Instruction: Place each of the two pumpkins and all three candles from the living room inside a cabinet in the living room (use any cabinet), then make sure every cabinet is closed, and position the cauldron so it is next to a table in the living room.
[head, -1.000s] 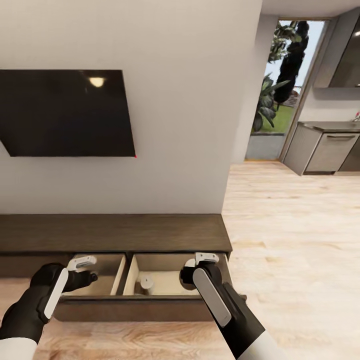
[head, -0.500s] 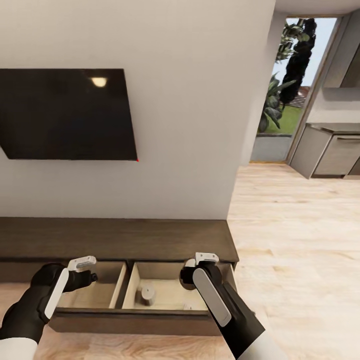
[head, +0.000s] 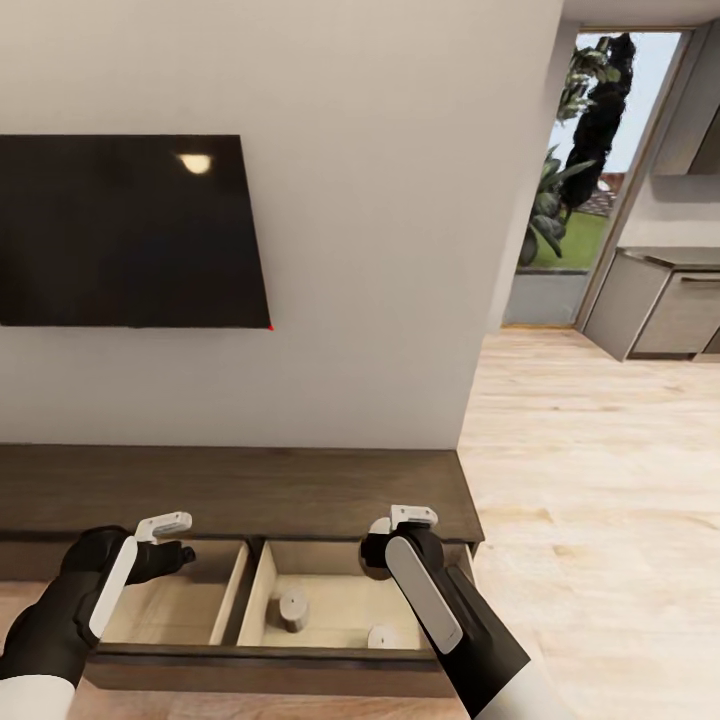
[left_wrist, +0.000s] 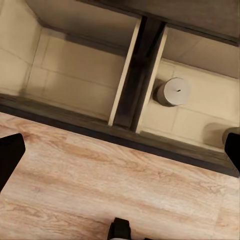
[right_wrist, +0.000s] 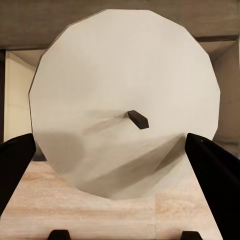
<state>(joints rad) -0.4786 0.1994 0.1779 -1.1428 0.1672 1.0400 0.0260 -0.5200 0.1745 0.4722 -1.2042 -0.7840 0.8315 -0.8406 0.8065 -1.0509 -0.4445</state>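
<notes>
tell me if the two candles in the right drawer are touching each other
Apart. The head view shows one candle standing left and another candle nearer the drawer front, with bare drawer floor between them.

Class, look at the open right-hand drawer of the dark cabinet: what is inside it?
Two candles stand on the drawer's pale floor. The right gripper, shut on a third candle, covers the drawer's right end, so anything there stays hidden.

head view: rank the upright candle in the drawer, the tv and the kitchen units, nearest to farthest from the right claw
1. upright candle, in the open drawer just left of the right claw.
2. tv, on the wall up and to the left.
3. kitchen units, far right, across the floor.
</notes>
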